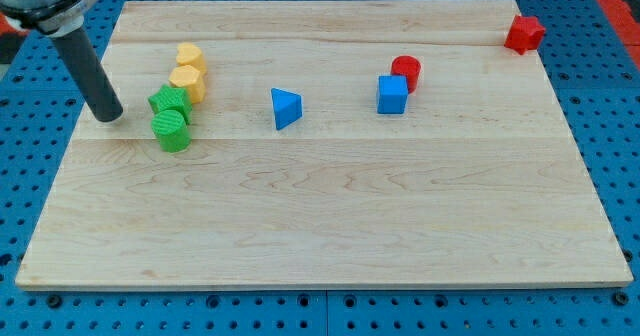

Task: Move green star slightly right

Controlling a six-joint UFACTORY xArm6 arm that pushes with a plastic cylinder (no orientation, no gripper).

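Note:
The green star [167, 100] lies on the wooden board [330, 206] at the view's left, touching a green cylinder [172, 131] just below it and a yellow block [186, 81] above right. My tip [107, 117] rests on the board to the left of the green star, a short gap apart from it.
A second yellow block [190, 57] sits above the first. A blue triangle [285, 108] lies mid-board. A blue cube [392, 94] and a red cylinder [406, 72] stand together right of centre. A red star-like block [524, 33] sits at the top right corner.

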